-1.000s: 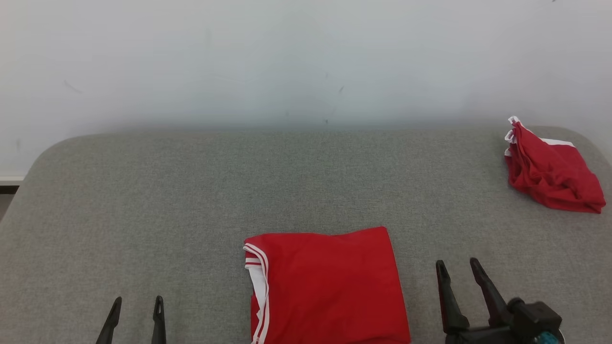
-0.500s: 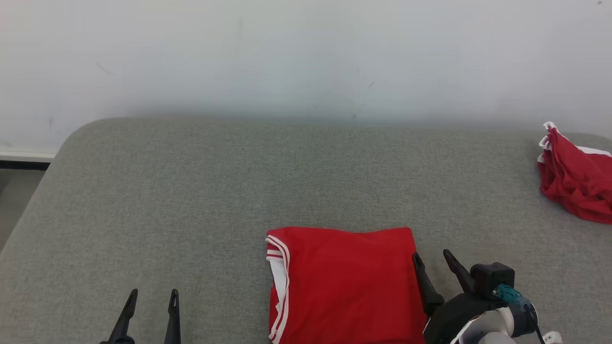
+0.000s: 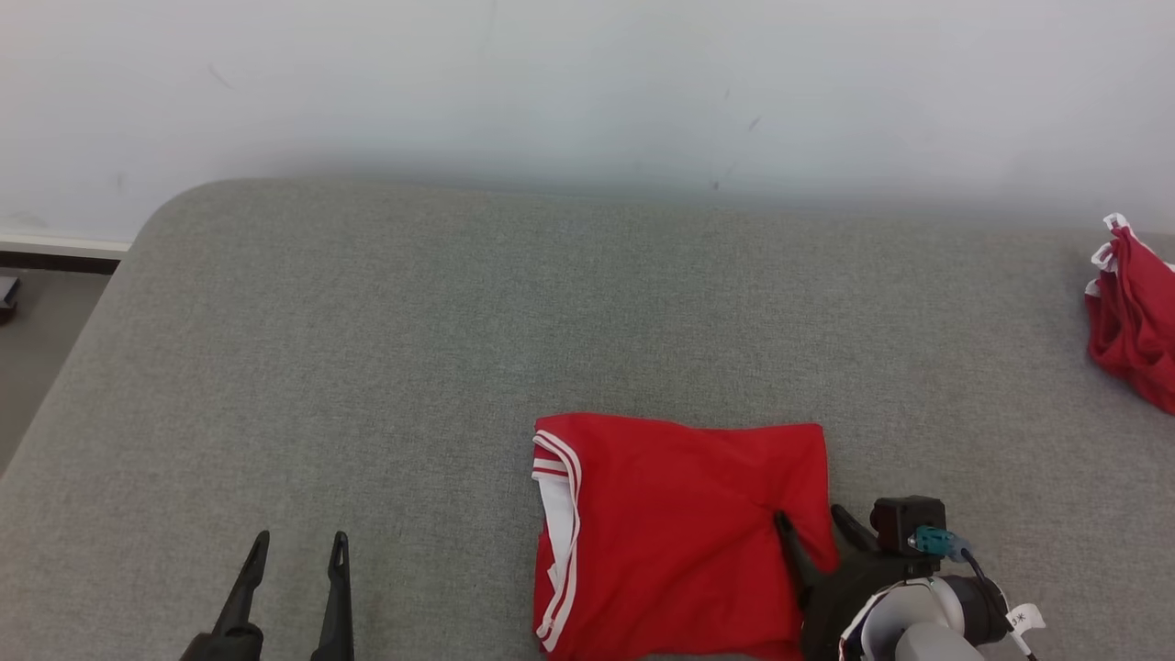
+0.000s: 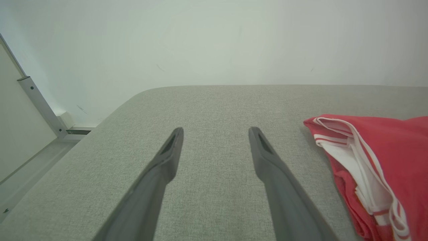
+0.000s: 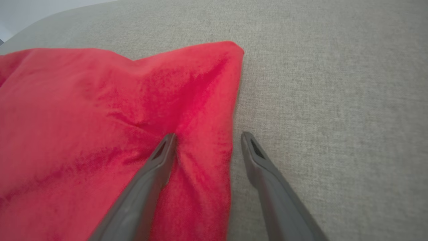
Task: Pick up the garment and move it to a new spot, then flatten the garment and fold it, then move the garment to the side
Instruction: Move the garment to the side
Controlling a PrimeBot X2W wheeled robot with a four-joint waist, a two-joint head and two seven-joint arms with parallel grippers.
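right gripper (image 3: 809, 514), jaws apart, astride the right edge of the folded garment (image 3: 670, 532)

fig. from the head view i see the folded garment, red, lying as a rough rectangle near the front middle of the grey padded surface (image 3: 367, 349). its white-striped trim (image 3: 555, 514) runs along the left side. the right gripper sits at the cloth's near right side, unclenched and grasping nothing. in the right wrist view one finger (image 5: 157, 160) rests its tip on the red cloth, where creases gather toward it. the other finger (image 5: 264, 167) lies over bare grey fabric just beside the cloth, so the edge runs between the two. i cannot tell whether that second finger touches the surface. the left gripper (image 3: 301, 536) hangs at the lower left, well apart from the folded garment, released, with nothing between its fingers. its wrist view shows it over bare surface, the striped trim off to that view's right. a second red garment (image 3: 1138, 321), crumpled, lies at the far right of the surface, well apart from the folded one. a pale wall (image 3: 551, 83) stands behind.
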